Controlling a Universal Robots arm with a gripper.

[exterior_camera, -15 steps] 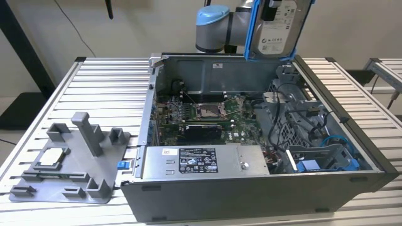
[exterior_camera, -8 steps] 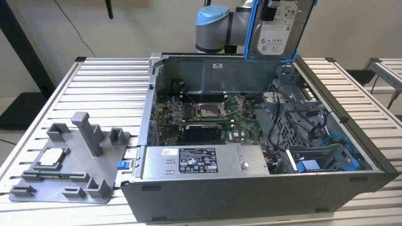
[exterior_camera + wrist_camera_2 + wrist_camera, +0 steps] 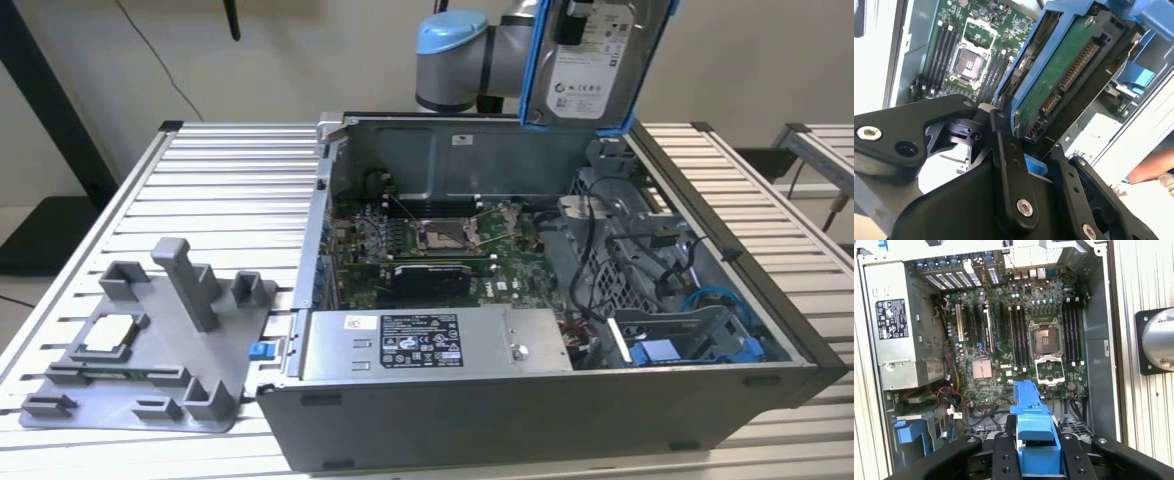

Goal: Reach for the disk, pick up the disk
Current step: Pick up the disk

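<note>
one disk (image 3: pixel 597 60) in its blue bracket, jaws pinching it by the bracket edge, lifted clear above the one open case (image 3: pixel 534 400). gripper (image 3: pixel 1026 165) clamps it in both wrist views. case holds one motherboard (image 3: pixel 1019 335), one psu (image 3: pixel 434 343); one grey fixture (image 3: pixel 147 345) on the table (image 3: pixel 214 170).

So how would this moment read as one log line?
claw: shut on disk | disk: lifted above open computer case

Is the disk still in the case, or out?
Out: the disk hangs above the open case, clamped in the tool.
</note>
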